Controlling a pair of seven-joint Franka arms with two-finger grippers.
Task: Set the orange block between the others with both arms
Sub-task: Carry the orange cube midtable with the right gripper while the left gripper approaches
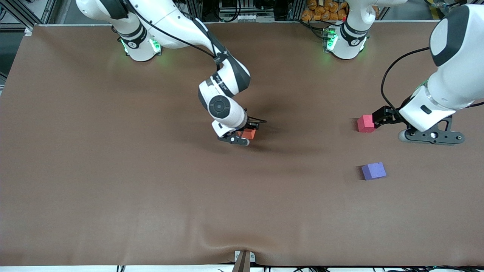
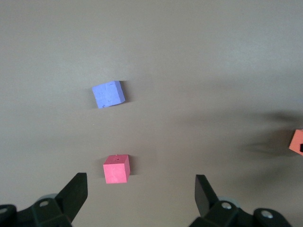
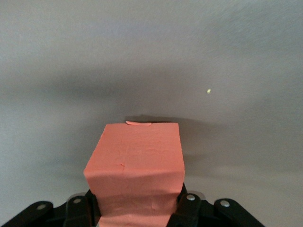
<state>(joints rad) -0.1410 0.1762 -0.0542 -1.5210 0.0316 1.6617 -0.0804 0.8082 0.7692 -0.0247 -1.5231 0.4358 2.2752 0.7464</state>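
Note:
My right gripper (image 1: 246, 133) is shut on the orange block (image 1: 248, 133) over the middle of the table; the block (image 3: 135, 165) fills the right wrist view between the fingers (image 3: 189, 208). It also shows at the edge of the left wrist view as an orange block (image 2: 297, 142). The pinkish-red cube (image 1: 366, 123) sits toward the left arm's end. The purple-blue cube (image 1: 373, 170) lies nearer the front camera than it. My left gripper (image 1: 379, 118) hovers open high above the pinkish-red cube (image 2: 116, 169), with nothing between its fingers (image 2: 75, 191). The purple-blue cube (image 2: 108, 94) shows past it.
The brown table cover (image 1: 113, 170) is bare apart from the three cubes. A small bracket (image 1: 244, 260) sits at the table's front edge. Both arm bases (image 1: 342, 43) stand along the back edge.

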